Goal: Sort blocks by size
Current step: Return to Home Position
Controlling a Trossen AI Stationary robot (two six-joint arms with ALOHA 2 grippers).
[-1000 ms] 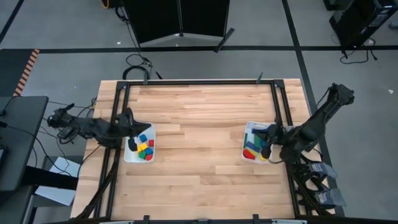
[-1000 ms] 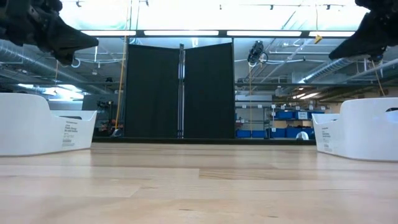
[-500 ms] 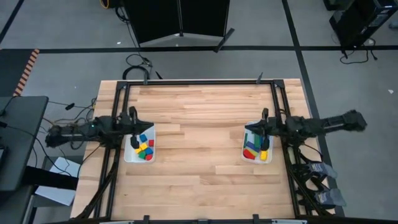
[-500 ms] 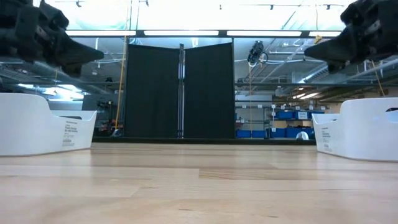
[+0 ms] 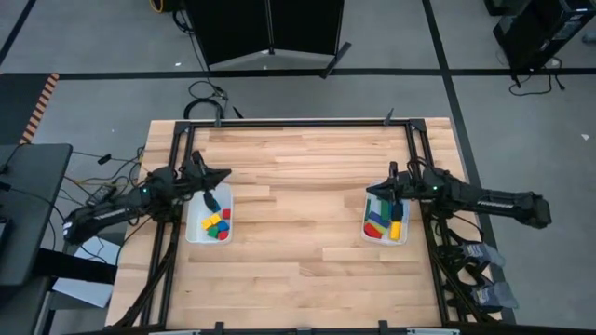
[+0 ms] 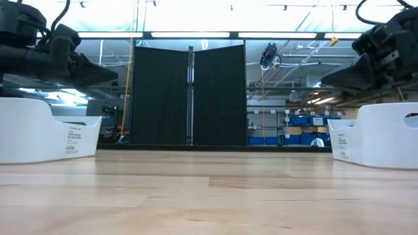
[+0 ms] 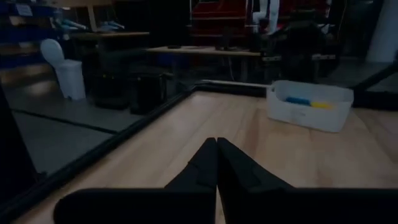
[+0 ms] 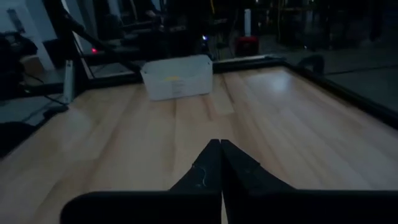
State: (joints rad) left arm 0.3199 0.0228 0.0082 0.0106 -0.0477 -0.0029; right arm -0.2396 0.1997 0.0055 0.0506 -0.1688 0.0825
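Coloured blocks (image 5: 215, 224) lay in both bins (image 5: 194, 223); my left tool (image 7: 215, 144) and right tool (image 8: 220, 144) hovered near them, each pressed together.

table (image 5: 298, 158) carries two bins, well apart, on about the same line. left bin (image 5: 189, 229) sits near the table's left edge, right bin (image 5: 385, 241) near its right edge. blocks (image 5: 216, 224) lie inside the left bin; other blocks (image 5: 380, 223) lie inside the right bin. left gripper (image 5: 225, 174) hangs above the left bin's far end, right gripper (image 5: 372, 194) above the right bin's far end.
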